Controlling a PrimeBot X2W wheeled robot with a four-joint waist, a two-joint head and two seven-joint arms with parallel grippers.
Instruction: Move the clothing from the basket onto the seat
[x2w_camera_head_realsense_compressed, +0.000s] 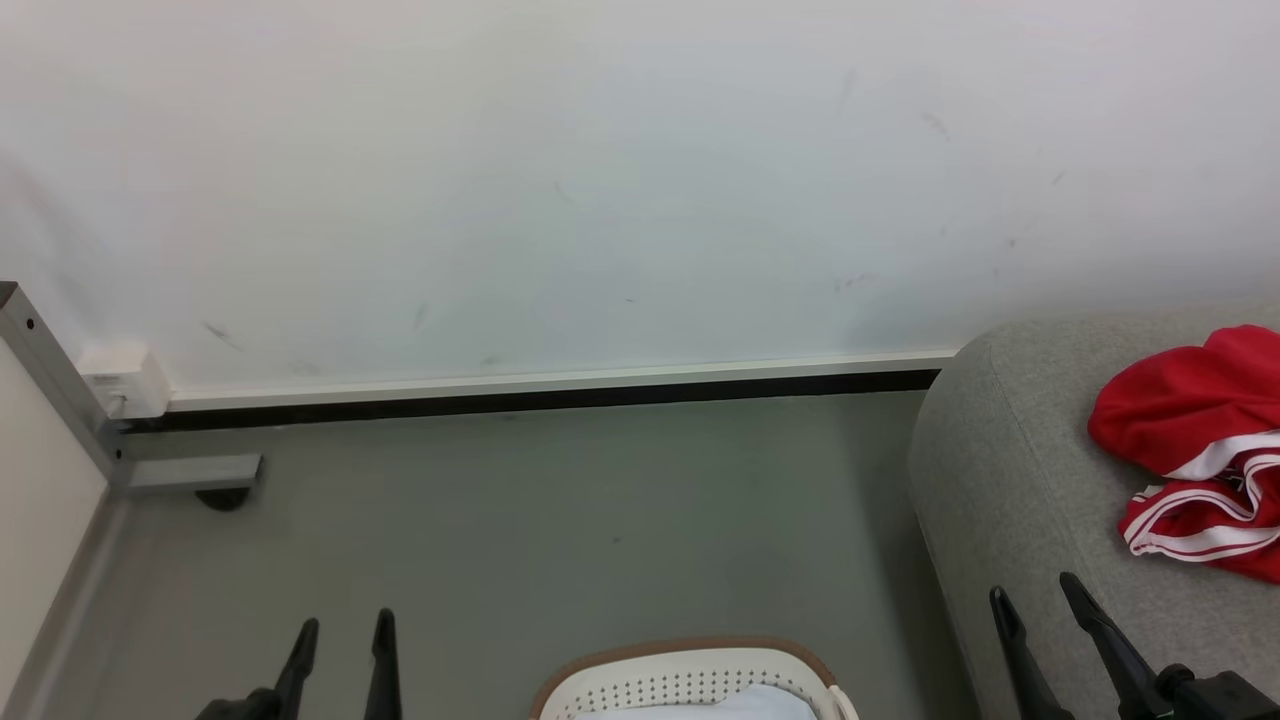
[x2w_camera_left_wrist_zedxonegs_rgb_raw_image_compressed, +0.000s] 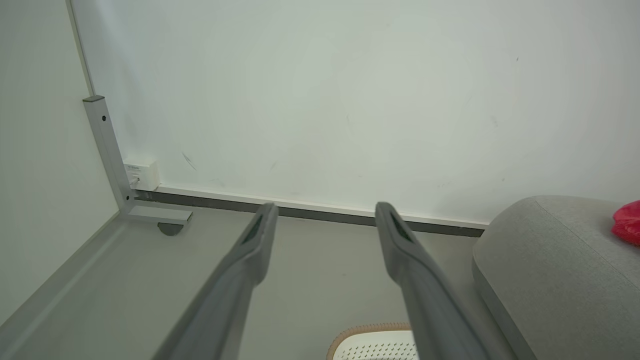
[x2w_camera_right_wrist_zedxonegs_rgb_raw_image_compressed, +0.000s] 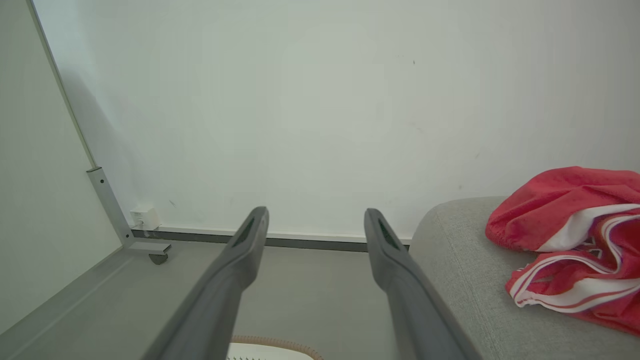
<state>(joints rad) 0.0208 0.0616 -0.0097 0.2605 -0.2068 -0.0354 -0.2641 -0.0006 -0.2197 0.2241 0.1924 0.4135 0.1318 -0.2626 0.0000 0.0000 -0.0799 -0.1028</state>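
Observation:
The red clothing (x2w_camera_head_realsense_compressed: 1200, 450) with white stripe trim lies crumpled on the grey seat (x2w_camera_head_realsense_compressed: 1010, 470) at the right; it also shows as clothing (x2w_camera_right_wrist_zedxonegs_rgb_raw_image_compressed: 575, 250) on the seat (x2w_camera_right_wrist_zedxonegs_rgb_raw_image_compressed: 460, 270) and as a red edge of clothing (x2w_camera_left_wrist_zedxonegs_rgb_raw_image_compressed: 627, 222) on the seat (x2w_camera_left_wrist_zedxonegs_rgb_raw_image_compressed: 550, 260). The cream basket (x2w_camera_head_realsense_compressed: 690, 680) with its brown rim sits on the floor at the bottom centre, with pale fabric (x2w_camera_head_realsense_compressed: 720, 708) inside. My left gripper (x2w_camera_head_realsense_compressed: 342, 625) is open over the floor, left of the basket. My right gripper (x2w_camera_head_realsense_compressed: 1035, 592) is open over the seat's front edge, apart from the clothing.
A white wall with a pale skirting strip (x2w_camera_head_realsense_compressed: 560, 385) runs along the back. A grey metal frame foot (x2w_camera_head_realsense_compressed: 190, 472) and a small white box (x2w_camera_head_realsense_compressed: 120, 382) stand at the left corner. Grey floor (x2w_camera_head_realsense_compressed: 560, 520) lies between frame and seat.

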